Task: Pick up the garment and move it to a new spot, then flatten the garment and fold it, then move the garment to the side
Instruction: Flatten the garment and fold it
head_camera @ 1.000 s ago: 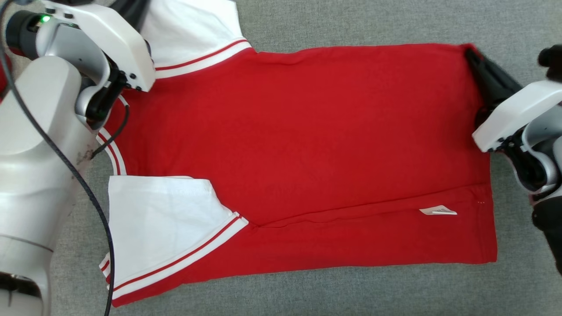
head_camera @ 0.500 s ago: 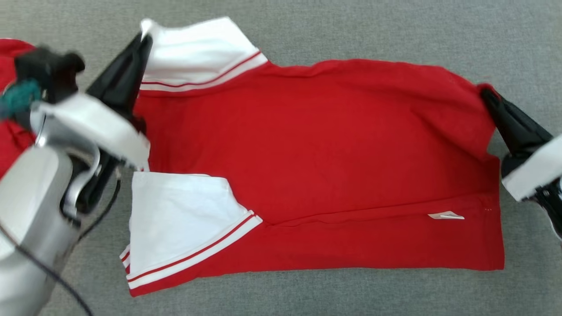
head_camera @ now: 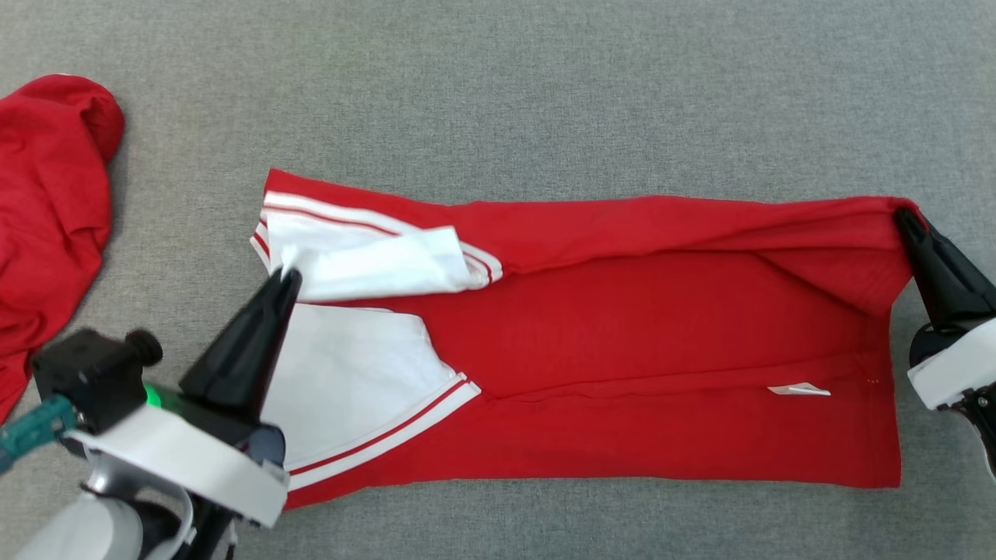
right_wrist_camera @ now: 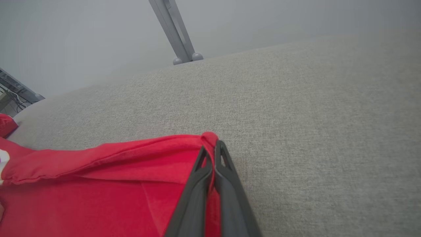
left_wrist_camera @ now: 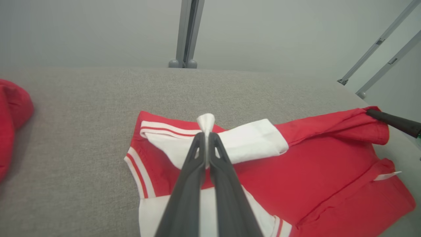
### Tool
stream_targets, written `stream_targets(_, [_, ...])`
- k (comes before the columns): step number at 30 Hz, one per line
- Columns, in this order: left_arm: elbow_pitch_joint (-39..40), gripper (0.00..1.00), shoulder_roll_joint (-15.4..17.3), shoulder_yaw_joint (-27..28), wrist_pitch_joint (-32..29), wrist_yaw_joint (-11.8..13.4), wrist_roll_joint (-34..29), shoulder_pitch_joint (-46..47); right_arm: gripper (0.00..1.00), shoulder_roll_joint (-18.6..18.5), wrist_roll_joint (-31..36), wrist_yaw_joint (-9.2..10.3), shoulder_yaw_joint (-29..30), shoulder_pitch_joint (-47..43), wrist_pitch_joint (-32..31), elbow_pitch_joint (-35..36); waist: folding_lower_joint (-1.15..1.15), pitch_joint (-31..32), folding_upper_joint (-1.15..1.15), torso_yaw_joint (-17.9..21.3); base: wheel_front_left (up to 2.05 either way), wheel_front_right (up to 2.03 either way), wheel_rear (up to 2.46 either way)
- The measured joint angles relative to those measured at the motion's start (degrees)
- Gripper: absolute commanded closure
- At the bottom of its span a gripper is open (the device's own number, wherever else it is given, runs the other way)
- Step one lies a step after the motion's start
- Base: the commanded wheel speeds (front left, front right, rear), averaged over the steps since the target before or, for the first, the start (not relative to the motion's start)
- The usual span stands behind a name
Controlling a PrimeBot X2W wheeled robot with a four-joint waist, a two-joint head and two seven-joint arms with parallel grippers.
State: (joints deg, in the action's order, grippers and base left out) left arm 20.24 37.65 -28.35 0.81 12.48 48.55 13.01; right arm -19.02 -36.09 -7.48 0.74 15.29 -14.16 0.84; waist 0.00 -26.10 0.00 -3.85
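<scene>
Lying half-folded, the red, white-sleeved garment (head_camera: 622, 327) shows perhaps a label (head_camera: 799, 390).

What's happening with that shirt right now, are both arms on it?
Both arms are on it, mid-fold. The left pincer is shut on the tip of the far white sleeve, and the right pincer is shut on the far hem corner of the red shirt. Between them the shirt's far edge is raised and doubled toward the robot, over the body; the near half lies flat on the grey surface. A second red garment lies bunched off to the left.
</scene>
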Motion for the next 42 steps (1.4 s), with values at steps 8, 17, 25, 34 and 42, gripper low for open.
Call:
stream_targets(8, [0.7, 1.0, -1.2, -1.2, 0.0, 1.2, 4.6, -7.5, 1.0, 2.3, 2.3, 0.0, 2.0, -3.7, 0.0, -1.3, 0.0, 1.1, 0.0, -0.8, 0.0, 0.0, 0.0])
stream_targets(17, [-5.1, 0.0, -3.0, -1.3, 0.1, 1.8, 6.9, -9.4, 0.0, 6.0, 1.2, 0.0, 2.1, -8.7, 1.7, -1.6, 0.0, 2.2, 0.0, -0.5, 0.0, 0.0, 0.0])
stream_targets(25, [-5.6, 0.0, -3.9, 3.5, 7.1, 5.0, 4.5, -9.2, 0.0, 12.1, 2.0, 0.0, 8.2, -12.7, 9.6, 3.9, 0.0, 4.0, 0.0, 0.0, 0.0, 0.0, 0.0])
stream_targets(34, [-4.4, 0.0, -4.9, 6.2, 12.3, 9.9, -3.9, -3.7, 0.0, 15.4, 14.2, 0.0, 10.8, -10.4, 18.6, 9.5, 0.0, 5.8, 0.0, 1.5, 0.0, 0.0, 0.0])
stream_targets(42, [-11.2, 0.0, -7.6, 5.7, 13.6, 8.3, -8.6, 0.5, 0.0, 16.1, 21.0, 0.0, 6.4, -10.0, 21.8, 7.3, 0.0, 7.7, 0.0, 1.8, 0.0, 0.0, 0.0])
